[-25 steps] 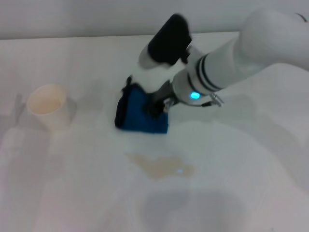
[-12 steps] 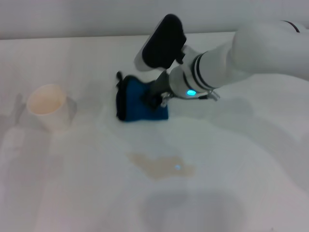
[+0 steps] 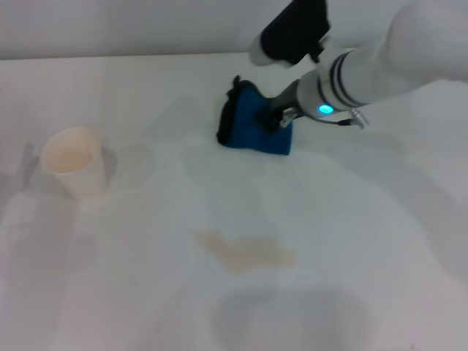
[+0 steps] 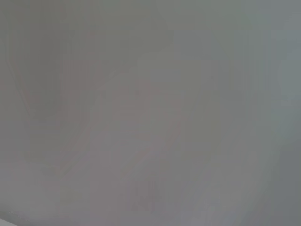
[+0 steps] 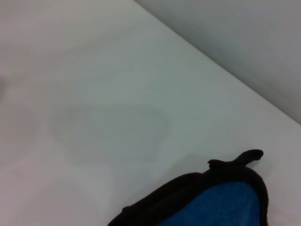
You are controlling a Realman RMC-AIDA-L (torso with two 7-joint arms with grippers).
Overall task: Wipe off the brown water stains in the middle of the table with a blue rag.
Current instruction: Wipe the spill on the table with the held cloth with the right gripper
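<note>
Carried farther back and right: blue rag (image 3: 256, 128), clamped in right gripper (image 3: 276, 121), well beyond brown stains (image 3: 245, 251) mid-table (image 3: 146, 292). Stains unwiped. Left gripper unseen.

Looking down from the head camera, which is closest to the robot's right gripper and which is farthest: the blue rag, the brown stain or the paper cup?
1. The blue rag: held in the right gripper, at the far side of the table.
2. The brown water stains: in the middle, nearer the robot.
3. The paper cup: far off on the robot's left.
</note>
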